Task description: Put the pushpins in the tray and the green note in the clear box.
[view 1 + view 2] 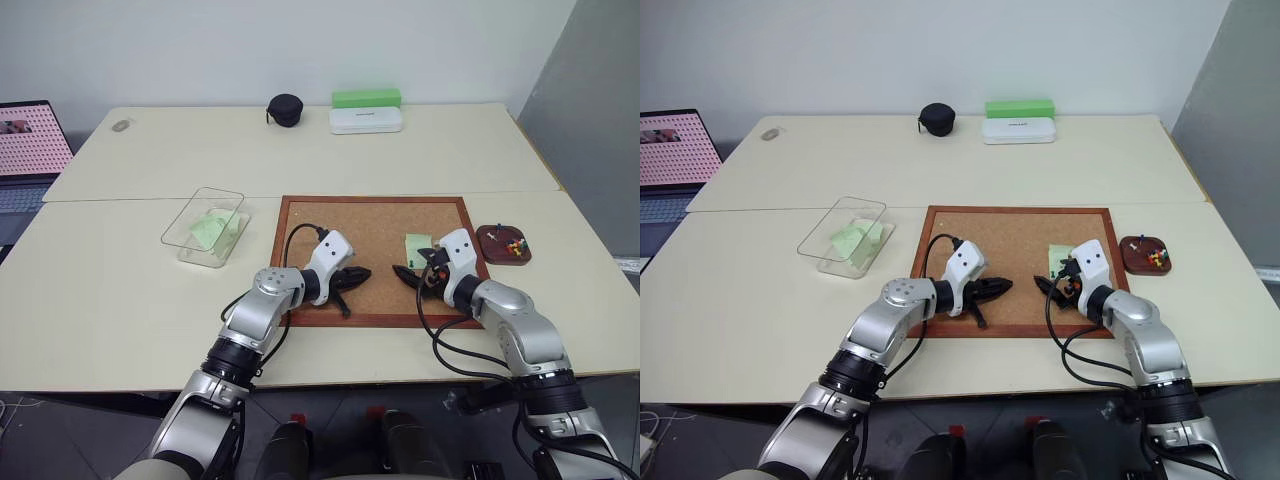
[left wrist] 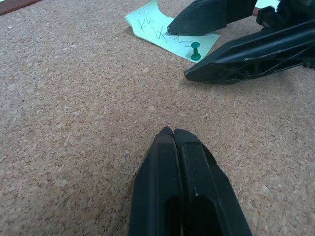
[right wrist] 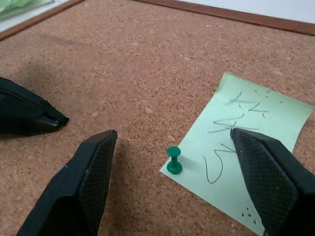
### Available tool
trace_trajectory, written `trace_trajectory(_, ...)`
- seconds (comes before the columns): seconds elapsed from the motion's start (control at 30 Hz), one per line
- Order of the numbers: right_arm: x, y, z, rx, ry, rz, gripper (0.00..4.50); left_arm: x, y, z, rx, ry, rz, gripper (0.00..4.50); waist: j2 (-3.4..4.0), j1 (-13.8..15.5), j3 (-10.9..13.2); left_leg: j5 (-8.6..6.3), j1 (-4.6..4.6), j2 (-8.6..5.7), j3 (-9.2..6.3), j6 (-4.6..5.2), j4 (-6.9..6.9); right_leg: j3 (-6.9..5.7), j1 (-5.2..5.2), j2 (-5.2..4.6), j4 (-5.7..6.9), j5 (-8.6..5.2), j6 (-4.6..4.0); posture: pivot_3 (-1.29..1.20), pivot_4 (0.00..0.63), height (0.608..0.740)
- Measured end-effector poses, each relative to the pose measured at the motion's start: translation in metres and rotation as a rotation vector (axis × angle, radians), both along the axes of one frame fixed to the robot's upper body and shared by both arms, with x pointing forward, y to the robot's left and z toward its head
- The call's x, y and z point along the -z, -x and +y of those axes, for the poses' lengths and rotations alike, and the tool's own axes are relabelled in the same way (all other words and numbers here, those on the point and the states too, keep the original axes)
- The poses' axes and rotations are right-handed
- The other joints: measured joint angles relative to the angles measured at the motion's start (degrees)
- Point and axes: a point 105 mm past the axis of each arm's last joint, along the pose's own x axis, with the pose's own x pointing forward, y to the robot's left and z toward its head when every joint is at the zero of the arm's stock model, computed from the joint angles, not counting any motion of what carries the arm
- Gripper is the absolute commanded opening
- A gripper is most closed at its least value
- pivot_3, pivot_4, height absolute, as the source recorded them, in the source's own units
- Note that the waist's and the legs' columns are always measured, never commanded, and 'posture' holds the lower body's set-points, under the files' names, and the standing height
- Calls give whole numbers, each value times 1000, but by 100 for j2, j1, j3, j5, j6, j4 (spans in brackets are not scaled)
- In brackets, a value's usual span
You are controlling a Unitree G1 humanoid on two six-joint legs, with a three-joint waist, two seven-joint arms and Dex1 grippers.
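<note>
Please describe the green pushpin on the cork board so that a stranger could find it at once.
Find the wood-framed cork board mid-table, then the pale green note with scribbles near its right side. The green pushpin stands in that note's corner, between the right gripper's open jaws. The other pushpins lie in the reddish-brown tray.

Even, bright overhead light falls across the pale worktop [image 1: 120,290], with only soft, short shadows under the arms and no harsh glare. In the wrist views the cork board [image 3: 147,59] grain is crisp mid-frame, while the nearest black fingers [image 2: 182,196] blur slightly and cast a faint dark patch.
</note>
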Motion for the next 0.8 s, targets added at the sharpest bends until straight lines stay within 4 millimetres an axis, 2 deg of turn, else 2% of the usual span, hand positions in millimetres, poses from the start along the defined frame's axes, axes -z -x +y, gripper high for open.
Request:
trace_trajectory(0.47,2,0,3,-27,39,-27,168,0,0,0,-3,-1,-1,0,0,-1,0,0,0,0,0,0,0,0,0,0,1,0,0,0,150,740)
trace_trajectory(0.5,2,0,2,-25,46,-30,41,0,0,0,-3,-1,0,0,0,-2,0,0,0,0,0,0,0,0,0,0,1,0,0,0,150,740)
trace_trajectory(0.8,1,0,2,-50,103,-61,41,0,0,0,-4,-1,0,0,0,-1,0,0,0,0,0,0,0,0,0,0,1,0,0,0,150,740)
